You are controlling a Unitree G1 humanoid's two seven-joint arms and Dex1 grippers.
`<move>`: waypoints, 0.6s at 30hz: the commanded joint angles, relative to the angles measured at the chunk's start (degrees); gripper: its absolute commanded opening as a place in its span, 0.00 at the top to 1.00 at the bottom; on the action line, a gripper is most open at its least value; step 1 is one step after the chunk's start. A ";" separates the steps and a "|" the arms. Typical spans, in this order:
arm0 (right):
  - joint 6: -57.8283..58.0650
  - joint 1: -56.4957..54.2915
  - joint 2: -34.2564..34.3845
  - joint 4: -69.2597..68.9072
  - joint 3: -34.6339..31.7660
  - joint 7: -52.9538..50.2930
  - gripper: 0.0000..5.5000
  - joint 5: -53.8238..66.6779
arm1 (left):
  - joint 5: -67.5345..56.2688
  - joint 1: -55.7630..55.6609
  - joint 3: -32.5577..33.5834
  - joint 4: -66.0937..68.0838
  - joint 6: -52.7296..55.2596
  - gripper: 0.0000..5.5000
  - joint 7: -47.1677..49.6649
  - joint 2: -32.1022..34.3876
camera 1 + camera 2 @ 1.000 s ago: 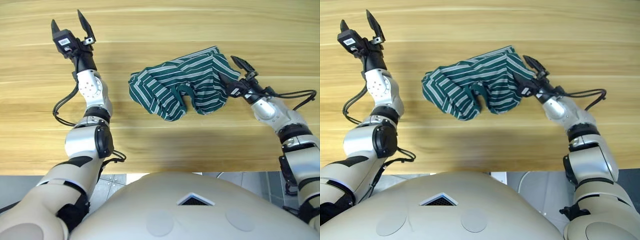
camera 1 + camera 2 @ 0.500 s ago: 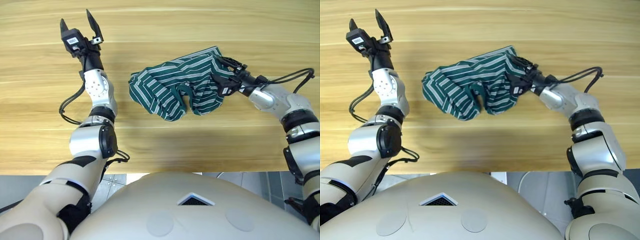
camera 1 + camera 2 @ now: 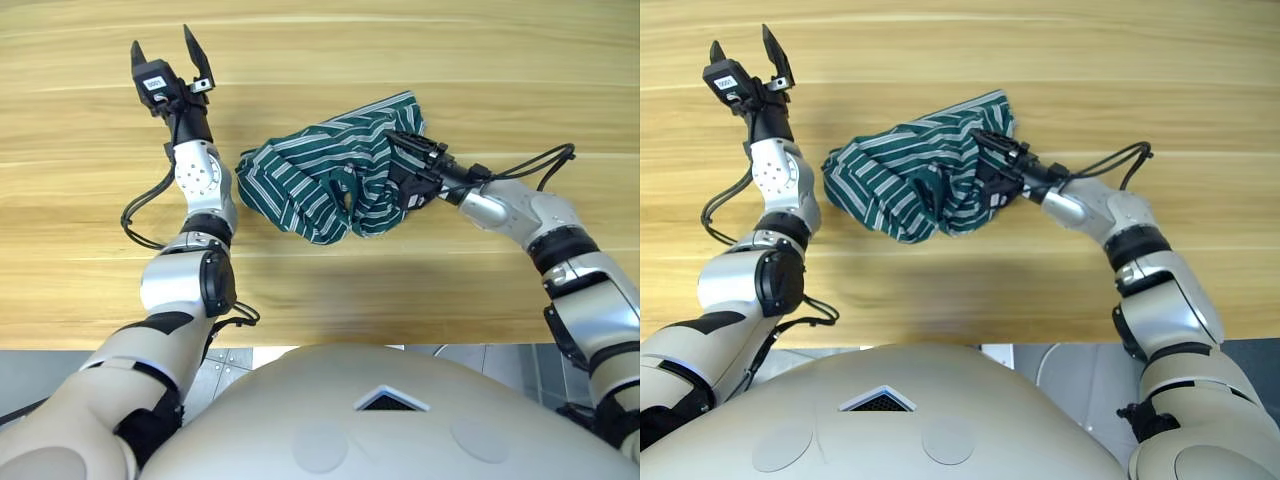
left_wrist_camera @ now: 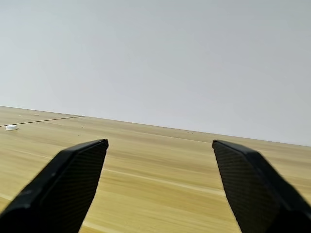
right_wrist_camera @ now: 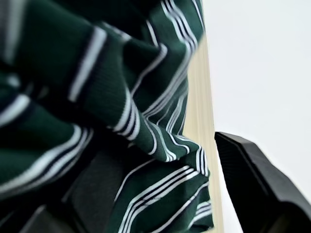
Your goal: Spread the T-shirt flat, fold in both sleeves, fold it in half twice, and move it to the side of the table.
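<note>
1. The T-shirt (image 3: 320, 185) is green with thin white stripes. It lies in a crumpled heap on the table (image 3: 450, 60), about mid-depth and a little to my right of centre. It is not spread out, and I can make out no sleeve or collar in the folds.
2. The right gripper (image 3: 402, 170) is pushed into the heap's right side, with the arm reaching in low from the right edge of the table.
3. In the right wrist view the fingers (image 5: 257, 189) stand apart. Striped cloth (image 5: 121, 97) bulges between them and drapes over the nearer one. I read that as spread around a fold, not pinching it.
4. The left gripper (image 3: 163, 42) is at the far left of the table, pointing away from me, beyond the shirt and apart from it.
5. Its fingers (image 4: 63, 184) are wide apart with nothing between them. The left wrist view looks through the gap across bare wood to a pale wall (image 4: 155, 53).
6. The shirt's left edge lies just beside the left forearm. I cannot tell whether they touch.
7. A small white disc (image 4: 11, 127) sits on the table far off in the left wrist view.
8. A black cable (image 3: 520, 165) loops above the right forearm, and another (image 3: 135, 215) hangs by the left.
</note>
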 commanded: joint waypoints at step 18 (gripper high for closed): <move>5.61 8.10 -1.46 -24.38 -23.62 -6.71 0.41 14.38 | 0.25 10.48 -9.41 -5.31 -6.36 0.27 -26.37 -1.53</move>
